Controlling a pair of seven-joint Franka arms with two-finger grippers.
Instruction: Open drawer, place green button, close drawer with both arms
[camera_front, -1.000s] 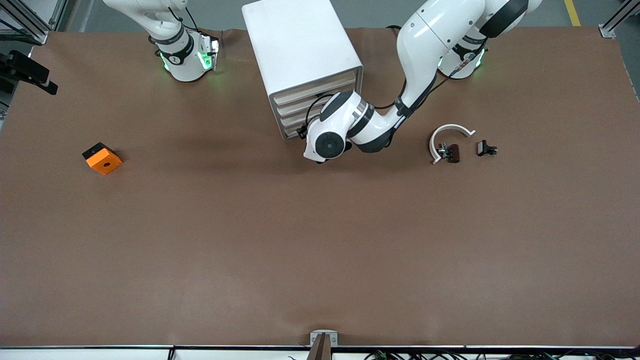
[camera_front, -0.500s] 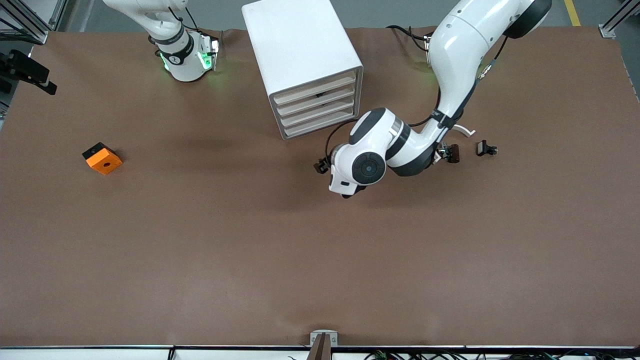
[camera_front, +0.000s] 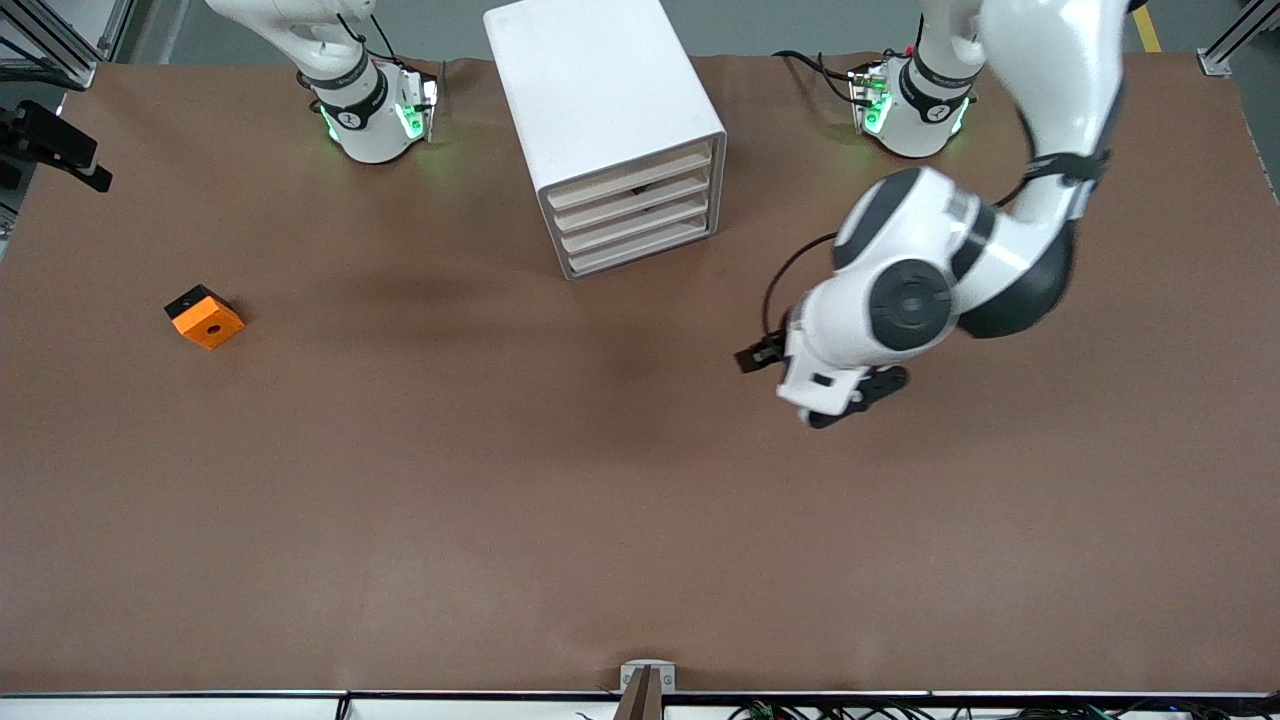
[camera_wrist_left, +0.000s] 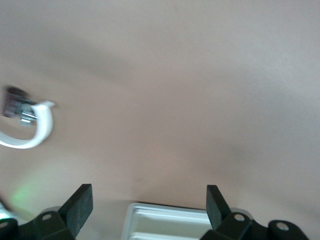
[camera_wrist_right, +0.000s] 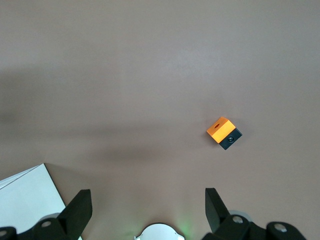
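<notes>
The white cabinet (camera_front: 610, 110) stands between the two arm bases, and its four cream-fronted drawers (camera_front: 635, 215) all sit flush. My left gripper (camera_front: 848, 400) is open and empty, up over bare table toward the left arm's end of the cabinet. Its fingers show wide apart in the left wrist view (camera_wrist_left: 150, 210). The button is hidden under the left arm in the front view and does not show in either wrist view. My right gripper (camera_wrist_right: 147, 210) is open and empty, high over its own base (camera_wrist_right: 160, 232), and shows at the left edge of the front view.
A white arc (camera_wrist_left: 35, 132) with a dark brown part (camera_wrist_left: 15, 102) lies on the table in the left wrist view. An orange cube (camera_front: 205, 317) with a round hole sits toward the right arm's end and also shows in the right wrist view (camera_wrist_right: 224, 132). The cabinet's corner (camera_wrist_right: 30, 200) shows there too.
My left arm has swung from the cabinet's drawer fronts toward the left arm's end of the table, and now covers the arc and small parts. The drawers look unchanged.
</notes>
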